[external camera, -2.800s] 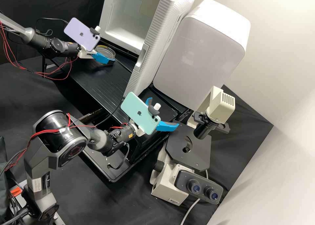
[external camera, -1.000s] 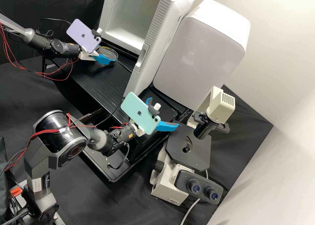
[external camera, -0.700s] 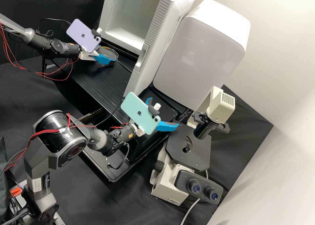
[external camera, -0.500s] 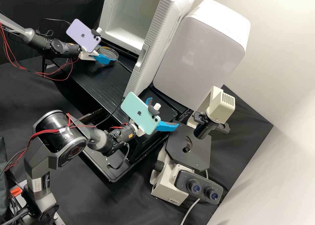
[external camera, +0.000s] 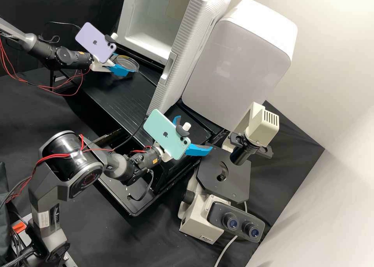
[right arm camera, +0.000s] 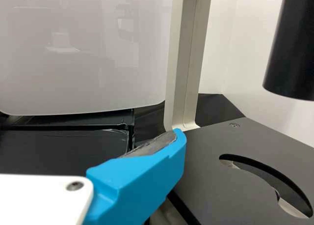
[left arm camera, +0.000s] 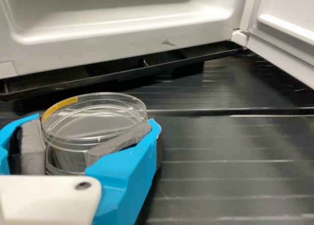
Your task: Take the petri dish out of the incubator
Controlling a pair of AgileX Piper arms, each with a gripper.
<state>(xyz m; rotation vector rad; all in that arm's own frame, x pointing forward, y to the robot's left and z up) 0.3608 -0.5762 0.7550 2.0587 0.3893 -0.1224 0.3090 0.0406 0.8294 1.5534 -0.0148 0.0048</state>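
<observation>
Black bench (left arm camera: 235, 185) under petri dish (left arm camera: 93, 114), base seemingly hidden in left pincer (left arm camera: 86, 141)

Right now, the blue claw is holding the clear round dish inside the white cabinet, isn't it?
Not quite. The left gripper does hold the dish, but the dish is outside the cabinet, just in front of its open doorway. The high view shows this.

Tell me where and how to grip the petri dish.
Pinch the petri dish across its round side wall, coming in level from the bench side opposite the incubator. It is shallow and flat-lidded; the left gripper holds it so.
</observation>
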